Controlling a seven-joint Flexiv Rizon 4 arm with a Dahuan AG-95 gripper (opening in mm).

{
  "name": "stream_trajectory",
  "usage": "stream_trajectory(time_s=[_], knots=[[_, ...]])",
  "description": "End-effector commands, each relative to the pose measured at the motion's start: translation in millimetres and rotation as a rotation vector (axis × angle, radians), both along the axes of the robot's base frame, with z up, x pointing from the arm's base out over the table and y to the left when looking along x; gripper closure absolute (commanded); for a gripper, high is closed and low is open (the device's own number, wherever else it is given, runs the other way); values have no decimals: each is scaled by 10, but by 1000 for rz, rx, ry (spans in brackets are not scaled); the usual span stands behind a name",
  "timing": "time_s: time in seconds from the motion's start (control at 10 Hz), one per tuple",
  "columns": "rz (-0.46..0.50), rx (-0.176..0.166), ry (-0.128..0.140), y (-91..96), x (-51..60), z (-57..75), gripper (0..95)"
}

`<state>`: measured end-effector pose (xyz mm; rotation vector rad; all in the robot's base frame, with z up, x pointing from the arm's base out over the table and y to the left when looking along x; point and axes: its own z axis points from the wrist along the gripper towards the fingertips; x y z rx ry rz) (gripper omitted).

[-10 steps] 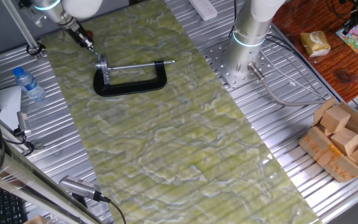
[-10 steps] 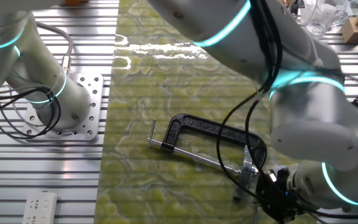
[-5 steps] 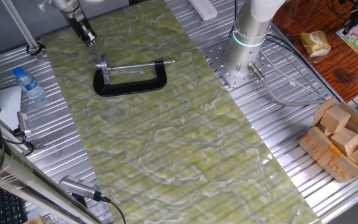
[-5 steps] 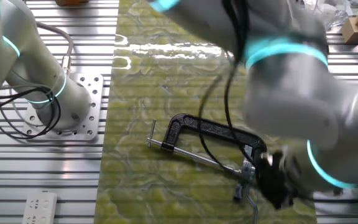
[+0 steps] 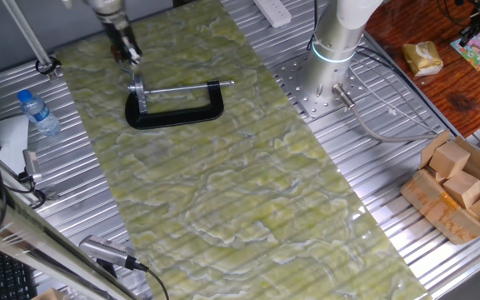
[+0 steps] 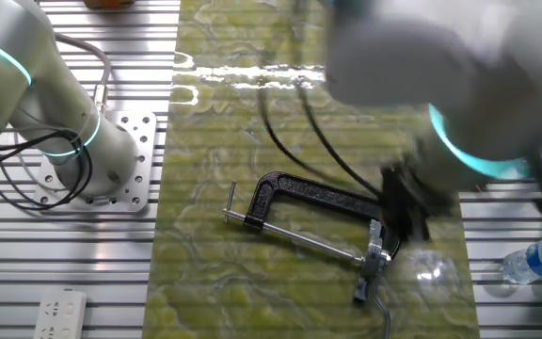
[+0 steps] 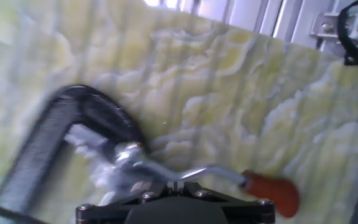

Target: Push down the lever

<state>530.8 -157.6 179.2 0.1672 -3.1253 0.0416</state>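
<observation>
A black C-clamp (image 5: pixel 173 115) lies on the green mat; it also shows in the other fixed view (image 6: pixel 318 196) and the hand view (image 7: pixel 48 137). The lever (image 7: pixel 210 173) is a thin silver bar with an orange-red knob (image 7: pixel 272 190), sticking out of the silver fitting (image 5: pixel 137 87) at one end of the clamp. A short silver crossbar (image 6: pixel 232 196) sits at the screw's far end. My gripper (image 5: pixel 127 57) hovers just above the fitting end, motion-blurred in the other fixed view (image 6: pixel 407 221). Its jaws (image 7: pixel 174 186) look shut and empty, directly over the lever.
A water bottle (image 5: pixel 38 112) lies left of the mat, also in the other fixed view (image 6: pixel 539 259). A second arm's base (image 5: pixel 332 50) stands on the metal table beside the mat. Cardboard boxes (image 5: pixel 461 187) sit at the right. A power strip (image 6: pixel 59 315) lies near the edge.
My gripper has swung from beyond the clamp's fitting end to just over the fitting and lever. The clamp has not moved.
</observation>
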Motion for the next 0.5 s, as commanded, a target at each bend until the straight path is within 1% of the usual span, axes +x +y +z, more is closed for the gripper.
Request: stream_trajectory(time_s=[0.1,0.3,0.5], knots=[[-48,12,-21,202,21,34,950],[-65,16,-24,231,42,34,950],[-105,18,-21,312,98,23,950]])
